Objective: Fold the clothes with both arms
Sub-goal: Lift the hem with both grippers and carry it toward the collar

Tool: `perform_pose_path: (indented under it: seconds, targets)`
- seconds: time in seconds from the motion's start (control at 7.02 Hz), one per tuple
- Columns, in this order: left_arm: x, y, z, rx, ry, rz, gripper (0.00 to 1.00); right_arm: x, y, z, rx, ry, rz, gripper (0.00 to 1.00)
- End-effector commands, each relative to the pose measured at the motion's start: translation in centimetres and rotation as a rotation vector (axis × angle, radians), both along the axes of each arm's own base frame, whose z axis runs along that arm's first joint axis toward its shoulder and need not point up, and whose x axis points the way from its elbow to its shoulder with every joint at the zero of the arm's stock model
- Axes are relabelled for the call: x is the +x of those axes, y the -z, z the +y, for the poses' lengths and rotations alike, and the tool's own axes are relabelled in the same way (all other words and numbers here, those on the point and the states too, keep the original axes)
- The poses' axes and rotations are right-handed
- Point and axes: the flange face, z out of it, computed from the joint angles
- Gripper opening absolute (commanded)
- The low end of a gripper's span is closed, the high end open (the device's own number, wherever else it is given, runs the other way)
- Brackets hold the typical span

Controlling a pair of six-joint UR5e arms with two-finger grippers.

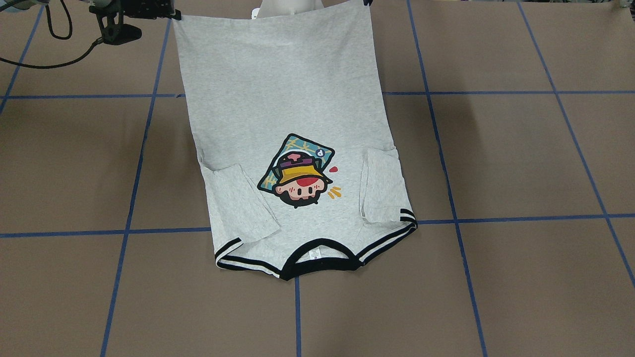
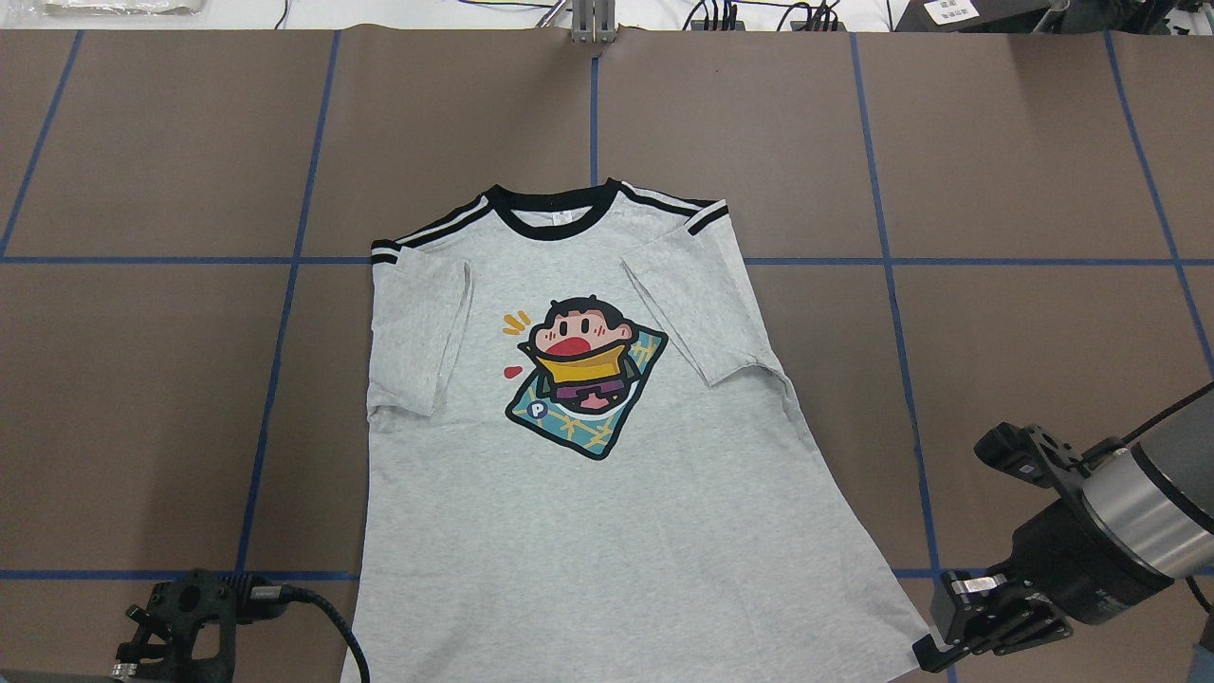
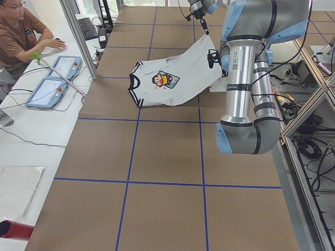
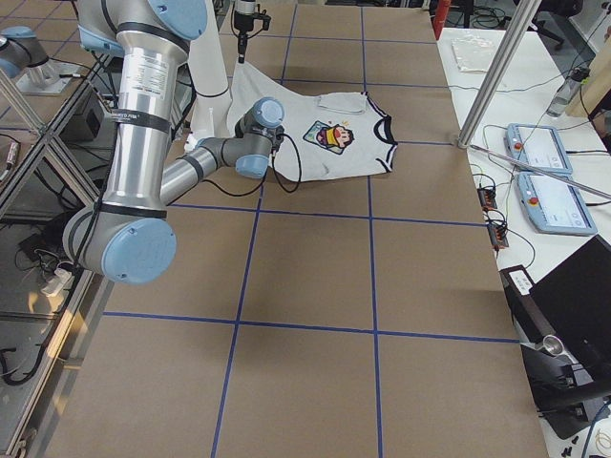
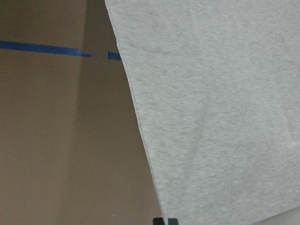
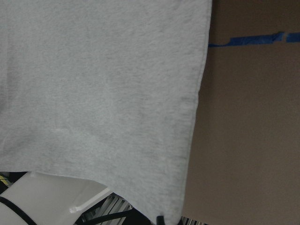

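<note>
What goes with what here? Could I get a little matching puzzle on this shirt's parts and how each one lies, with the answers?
On the T-shirt:
1. black collar
2. sleeves
3. bottom hem
4. cartoon print

A. folded inward over the front
B. raised off the table
C. facing up, mid-chest
D. resting on the table at one end

Pairs: 1-D, 2-A, 3-B, 4-C.
</note>
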Motion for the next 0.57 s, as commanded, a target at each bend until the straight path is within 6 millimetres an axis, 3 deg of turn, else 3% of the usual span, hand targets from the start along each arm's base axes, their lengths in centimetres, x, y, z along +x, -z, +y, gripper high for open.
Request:
perform_pose_path:
  seconds: [0.0, 0.14, 0.43]
  targets:
    - [-1.4, 0.7, -2.2, -0.009, 0.043, 0.017, 0.00, 0.5, 0.3, -2.7, 0.012, -0.070, -0.020, 0.00]
    - [-2.6, 0.7, -4.8, -0.007, 0.094, 0.022, 0.00, 0.4, 0.7, -6.0, 0.024, -0.140, -0.033, 0.00]
    - [-3.8, 0.6, -8.6, 0.072, 0.157, 0.019, 0.00, 1.3, 0.6, -10.3, 0.028, -0.237, -0.033, 0.00]
